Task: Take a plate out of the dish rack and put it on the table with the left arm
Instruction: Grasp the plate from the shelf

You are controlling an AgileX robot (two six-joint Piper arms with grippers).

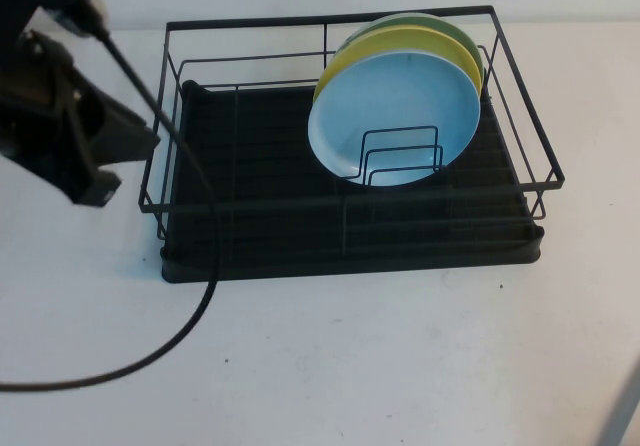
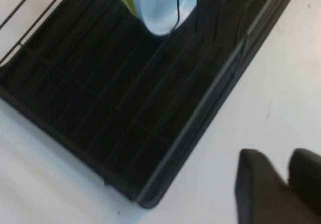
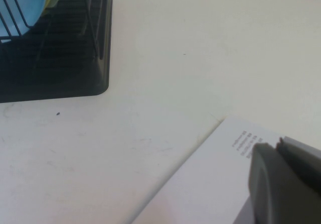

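Observation:
The light blue plate (image 1: 395,106) leans on edge in the right half of the black wire dish rack (image 1: 250,181), in front of a yellow plate (image 1: 345,61) and a pale green plate (image 1: 440,28). Wire loop dividers (image 1: 400,156) stand in front of it. My left gripper (image 1: 120,161) hangs over the white table (image 1: 330,366) just off the rack's left end, far from the plate. In the left wrist view its fingers (image 2: 258,184) are slightly parted and empty, and the plate's edge (image 2: 160,8) shows. My right gripper (image 3: 277,143) is shut and empty, parked at the right.
The left arm's black cable (image 1: 190,316) loops over the table in front of the rack's left corner. A white printed sheet (image 3: 210,184) lies under the right gripper. A sliver of the sheet shows at the front right corner.

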